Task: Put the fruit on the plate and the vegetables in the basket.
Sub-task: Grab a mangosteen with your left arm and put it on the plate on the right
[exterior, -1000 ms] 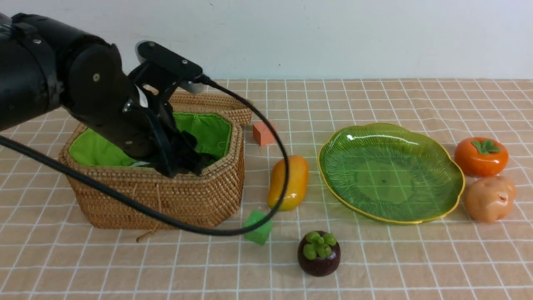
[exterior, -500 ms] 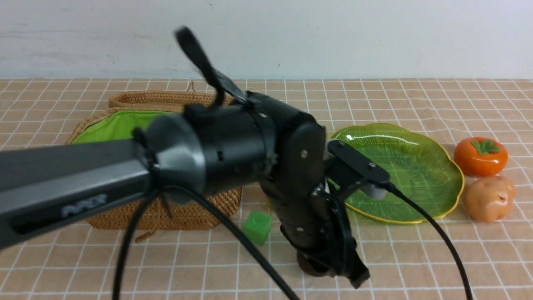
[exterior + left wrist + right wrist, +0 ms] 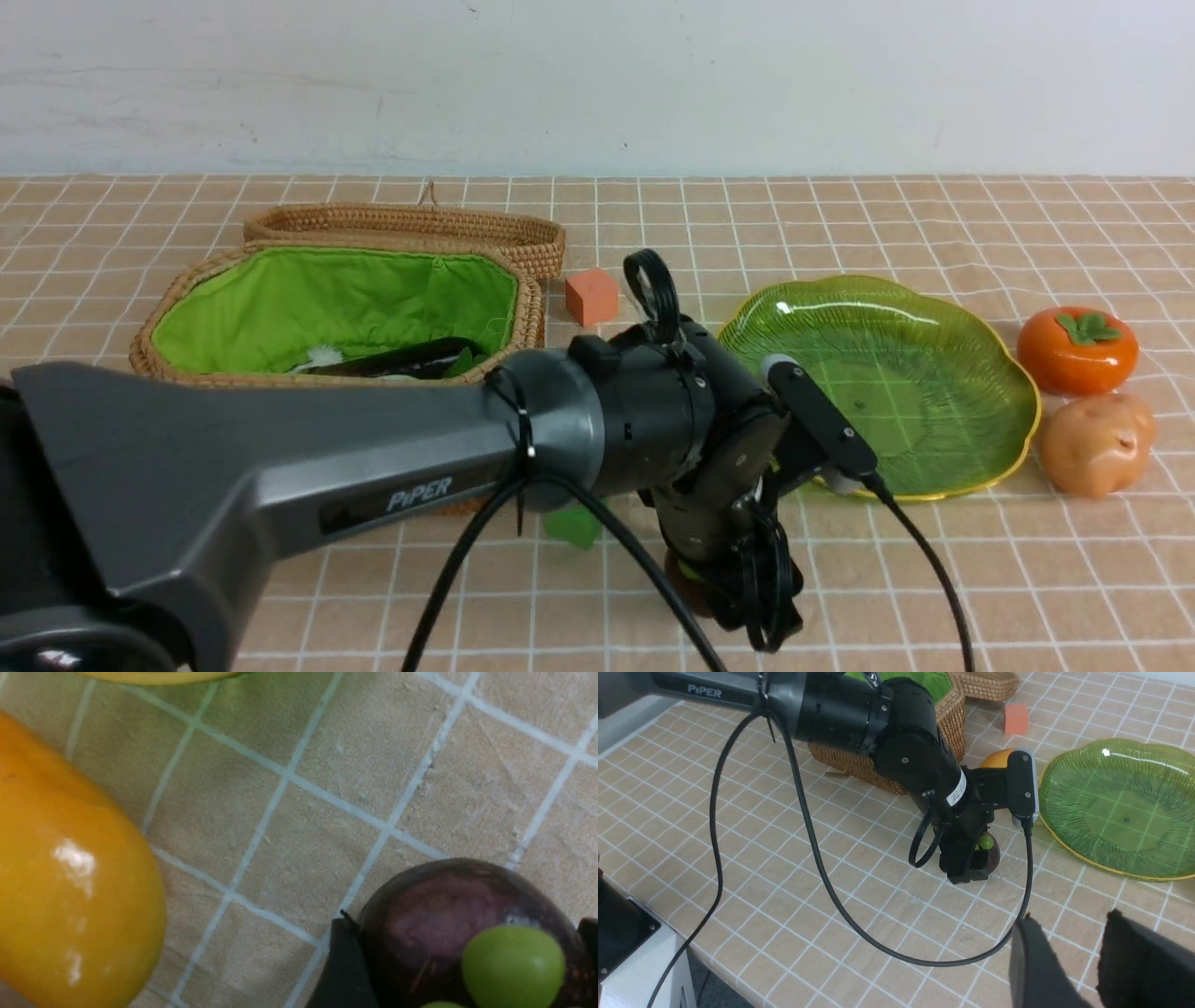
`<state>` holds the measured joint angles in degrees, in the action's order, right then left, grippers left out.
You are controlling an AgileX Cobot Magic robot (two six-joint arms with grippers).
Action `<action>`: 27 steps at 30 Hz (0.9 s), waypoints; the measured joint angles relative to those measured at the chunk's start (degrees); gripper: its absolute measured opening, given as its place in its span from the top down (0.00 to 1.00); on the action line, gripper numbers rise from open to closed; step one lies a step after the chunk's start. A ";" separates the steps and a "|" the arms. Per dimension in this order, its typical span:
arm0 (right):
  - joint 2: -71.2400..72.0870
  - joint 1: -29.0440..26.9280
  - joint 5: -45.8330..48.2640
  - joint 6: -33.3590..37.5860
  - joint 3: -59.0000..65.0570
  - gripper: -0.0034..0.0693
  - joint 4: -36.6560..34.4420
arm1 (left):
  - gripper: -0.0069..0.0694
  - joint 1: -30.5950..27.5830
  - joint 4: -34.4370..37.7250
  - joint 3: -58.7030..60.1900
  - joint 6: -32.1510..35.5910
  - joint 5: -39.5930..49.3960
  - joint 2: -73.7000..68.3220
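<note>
My left gripper (image 3: 752,607) reaches down around the dark purple mangosteen (image 3: 448,905), which rests on the table. A finger presses on each side of it in the left wrist view (image 3: 467,961). The yellow-orange mango (image 3: 70,896) lies just beside it, hidden by my arm in the front view. The green plate (image 3: 990,373) is empty. The orange persimmon (image 3: 1078,350) and tan potato (image 3: 1097,443) sit right of the plate. The wicker basket (image 3: 523,317) holds the eggplant (image 3: 401,357) and a bit of white radish (image 3: 322,355). My right gripper (image 3: 1071,919) hovers empty with a narrow gap, near the table's front.
An orange cube (image 3: 591,296) sits between basket and plate. A green cube (image 3: 571,525) lies under my left arm, in front of the basket. My left arm's black cable (image 3: 808,826) loops over the table. The basket's lid (image 3: 411,224) lies open behind it.
My left arm swung right from the basket, leaving the eggplant inside, and came down over the mangosteen. Its fingers now sit against the fruit.
</note>
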<state>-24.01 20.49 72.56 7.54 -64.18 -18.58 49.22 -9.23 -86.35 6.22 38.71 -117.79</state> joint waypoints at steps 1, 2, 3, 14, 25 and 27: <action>0.00 0.00 0.00 0.00 0.00 0.64 0.00 | 0.20 0.00 0.00 -0.11 0.00 0.23 0.00; 0.00 0.00 0.00 0.00 0.00 0.64 0.00 | 0.20 0.00 0.00 -0.33 -0.04 0.51 0.00; 0.00 0.00 0.00 0.00 0.00 0.64 0.06 | 0.20 0.00 0.00 -0.74 -0.21 1.18 -0.02; 0.00 0.00 0.00 -3.80 0.00 0.64 5.34 | 0.20 0.57 3.06 -20.08 -6.59 -6.12 -0.72; 0.00 0.00 0.04 -5.87 0.16 0.64 3.07 | 0.18 -1.41 1.81 -31.80 -7.34 -15.74 -18.68; 0.00 0.00 0.04 -6.00 0.16 0.64 2.88 | 0.15 -1.41 1.51 -31.81 -7.35 -15.55 -19.07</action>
<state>-24.01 20.49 72.60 1.55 -64.02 -15.70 47.81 -7.72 -118.16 -1.14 23.16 -136.86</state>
